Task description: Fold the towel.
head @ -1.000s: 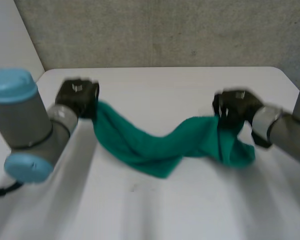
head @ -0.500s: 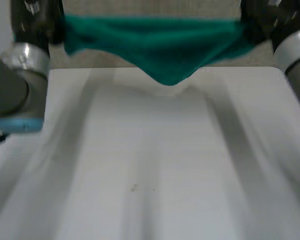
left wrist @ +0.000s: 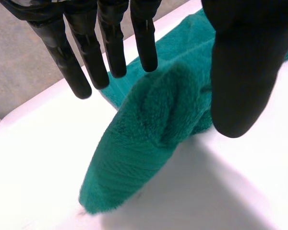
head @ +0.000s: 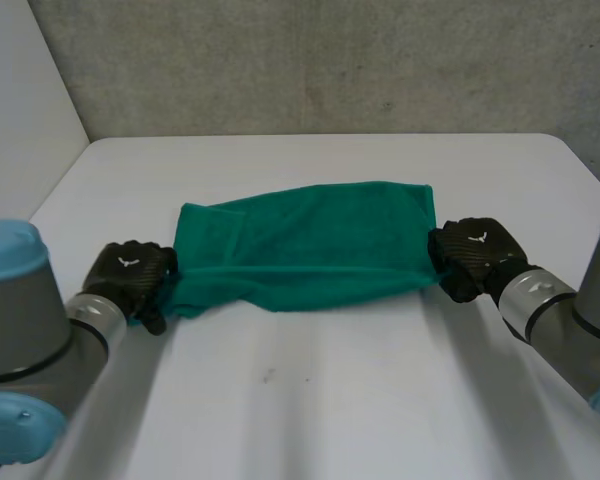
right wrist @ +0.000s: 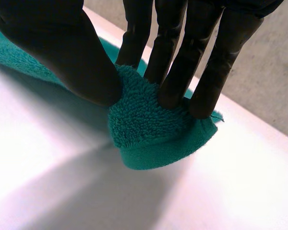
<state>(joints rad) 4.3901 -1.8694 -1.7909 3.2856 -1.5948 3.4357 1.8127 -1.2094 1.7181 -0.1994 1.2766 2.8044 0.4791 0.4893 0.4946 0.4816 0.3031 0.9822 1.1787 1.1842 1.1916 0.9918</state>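
A green towel (head: 305, 245) lies stretched flat across the middle of the white table (head: 310, 390), doubled over along its length. My left hand (head: 130, 280) rests at the towel's near left corner. In the left wrist view its fingers (left wrist: 113, 45) stand straight and apart from the thumb (left wrist: 242, 72), with the bunched corner of the towel (left wrist: 153, 139) lying loose on the table between them. My right hand (head: 472, 257) is at the towel's near right corner. Its fingers (right wrist: 180, 57) and thumb (right wrist: 62, 52) pinch that corner of the towel (right wrist: 153, 129) a little above the table.
A grey wall (head: 330, 60) rises behind the table's far edge. A white panel (head: 20, 130) stands at the far left. Bare tabletop runs in front of the towel toward me.
Both hands carried the towel up, stretched it taut, then brought it down flat on the table. The left hand's fingers have come apart from the corner; the right hand still pinches its corner.
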